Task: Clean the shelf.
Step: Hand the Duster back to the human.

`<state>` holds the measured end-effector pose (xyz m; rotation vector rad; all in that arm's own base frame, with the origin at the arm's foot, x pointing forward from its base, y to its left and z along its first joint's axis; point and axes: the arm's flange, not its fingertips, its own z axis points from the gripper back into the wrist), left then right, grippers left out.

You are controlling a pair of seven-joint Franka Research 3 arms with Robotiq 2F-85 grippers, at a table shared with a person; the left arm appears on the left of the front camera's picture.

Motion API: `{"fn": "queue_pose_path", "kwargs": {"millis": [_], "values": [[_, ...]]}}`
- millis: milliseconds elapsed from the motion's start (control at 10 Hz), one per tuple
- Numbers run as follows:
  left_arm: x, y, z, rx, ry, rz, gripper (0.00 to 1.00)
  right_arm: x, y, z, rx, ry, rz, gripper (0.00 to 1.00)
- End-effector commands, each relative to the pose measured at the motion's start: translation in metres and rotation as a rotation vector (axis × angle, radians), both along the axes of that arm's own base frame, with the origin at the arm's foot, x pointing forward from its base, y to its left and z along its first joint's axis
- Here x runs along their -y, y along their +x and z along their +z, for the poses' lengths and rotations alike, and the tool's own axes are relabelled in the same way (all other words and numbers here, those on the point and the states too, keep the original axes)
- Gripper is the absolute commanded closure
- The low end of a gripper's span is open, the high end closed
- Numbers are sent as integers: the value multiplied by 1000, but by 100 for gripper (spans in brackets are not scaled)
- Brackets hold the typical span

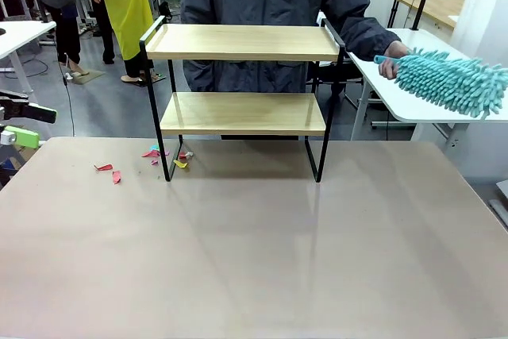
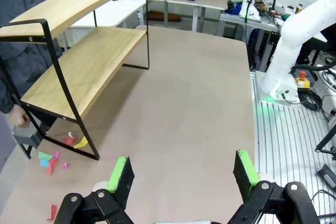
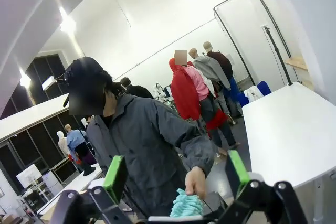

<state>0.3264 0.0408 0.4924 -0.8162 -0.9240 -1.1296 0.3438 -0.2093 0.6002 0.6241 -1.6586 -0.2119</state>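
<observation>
With both pincers spread and empty, the right pincer (image 3: pixel 176 174) should take the teal duster (image 1: pixel 454 81) from the person's hand (image 1: pixel 393 61), handle first, before sweeping the shelf (image 1: pixel 242 77).

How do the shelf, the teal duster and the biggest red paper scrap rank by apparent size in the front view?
1. The shelf, largest by far.
2. The teal duster, held in the person's hand in front of the white side table.
3. The red paper scrap, tiny, though it lies nearer the camera.
</observation>
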Motion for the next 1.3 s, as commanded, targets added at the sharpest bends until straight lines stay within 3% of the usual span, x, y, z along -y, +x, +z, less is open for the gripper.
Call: {"fn": "queue_pose_path", "kwargs": {"millis": [0,1200], "values": [[3,2,2,6,-27,5,0,0,-2,0,1,-13,-16,0],[3,2,2,6,-27,5,0,0,-2,0,1,-13,-16,0]]}}
